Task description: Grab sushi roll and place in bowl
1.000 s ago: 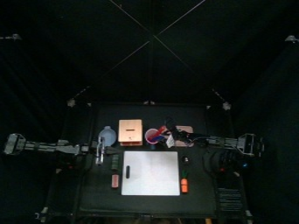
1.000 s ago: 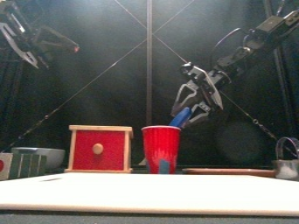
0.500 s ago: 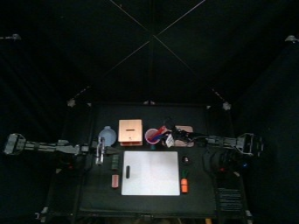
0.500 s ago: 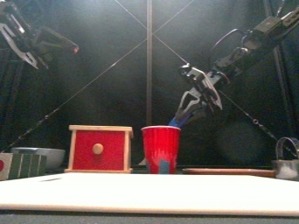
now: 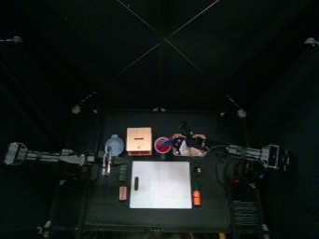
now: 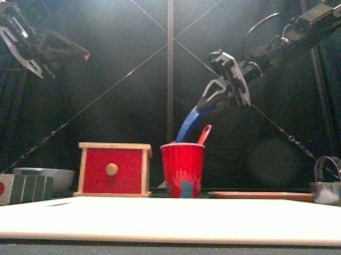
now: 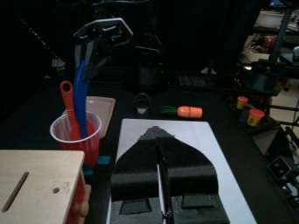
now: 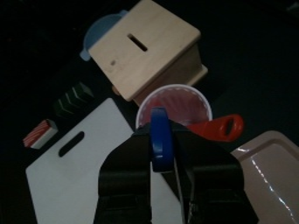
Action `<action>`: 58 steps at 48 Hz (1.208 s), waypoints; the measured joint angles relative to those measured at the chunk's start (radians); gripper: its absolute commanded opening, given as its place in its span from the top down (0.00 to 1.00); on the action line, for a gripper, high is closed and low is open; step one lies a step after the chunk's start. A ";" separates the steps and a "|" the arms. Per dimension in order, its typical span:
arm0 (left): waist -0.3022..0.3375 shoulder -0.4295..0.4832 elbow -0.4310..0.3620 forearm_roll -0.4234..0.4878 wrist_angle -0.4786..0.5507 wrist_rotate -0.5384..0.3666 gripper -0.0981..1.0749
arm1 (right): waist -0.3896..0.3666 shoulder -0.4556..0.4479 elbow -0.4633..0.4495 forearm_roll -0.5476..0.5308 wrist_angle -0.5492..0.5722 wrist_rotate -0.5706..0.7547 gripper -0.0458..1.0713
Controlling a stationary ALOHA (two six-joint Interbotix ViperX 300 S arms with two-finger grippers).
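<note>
My right gripper (image 6: pixel 220 92) is shut on a long blue utensil (image 6: pixel 190 124) and holds it tilted in a red plastic cup (image 6: pixel 184 169). The utensil's lower end is inside the cup. A red utensil (image 6: pixel 204 133) leans in the cup. The right wrist view shows the blue utensil (image 8: pixel 160 140) over the cup (image 8: pixel 181 101). My left gripper (image 7: pixel 162 136) is shut and empty, raised at the left (image 6: pixel 40 50). I cannot pick out a sushi roll or a small round red bowl for sure.
A tan box (image 6: pixel 114 169) with a slot stands left of the cup. A white cutting board (image 5: pixel 162 184) fills the front of the table. A pink tray (image 8: pixel 274 162) lies to the right. Orange pieces (image 5: pixel 197 198) lie beside the board.
My right gripper has risen with the blue utensil, drawing it up out of the red cup. The left arm has not moved.
</note>
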 measured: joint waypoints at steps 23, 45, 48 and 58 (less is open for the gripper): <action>0.000 0.000 0.000 0.000 -0.003 0.000 0.90 | 0.106 -0.199 0.081 -0.006 -0.048 0.002 0.62; 0.000 0.000 -0.002 0.000 -0.032 0.000 0.90 | 0.342 -0.080 0.155 0.106 -0.235 0.017 0.61; 0.000 0.000 0.000 0.000 -0.038 0.000 0.90 | 0.364 -0.044 0.155 0.115 -0.250 0.018 0.61; 0.000 0.000 0.000 0.000 -0.044 0.000 0.90 | 0.391 0.063 0.155 0.147 -0.265 0.018 0.61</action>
